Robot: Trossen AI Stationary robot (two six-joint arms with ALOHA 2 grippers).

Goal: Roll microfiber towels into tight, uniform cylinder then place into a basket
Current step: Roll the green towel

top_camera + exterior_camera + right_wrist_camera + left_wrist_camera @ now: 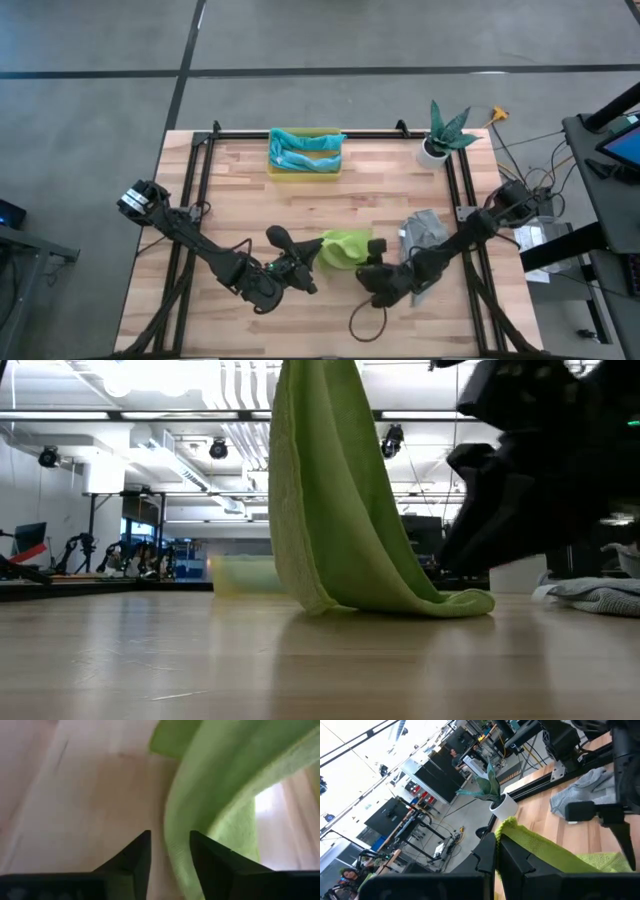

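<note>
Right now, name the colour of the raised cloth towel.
Lime green microfiber towel, best in the low view.

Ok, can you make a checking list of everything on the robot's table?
Surface: wooden table, light planks.
Job's things: lime towel lifted, its end on the table; grey towel crumpled; teal and light blue towels in the yellow basket.
Clutter: potted plant at a corner.
Pincers: left pincer shut on the lime towel; right pincer open beside it.
Cables: cable loop under the right arm.
Surroundings: workshop, ceiling lights.
</note>
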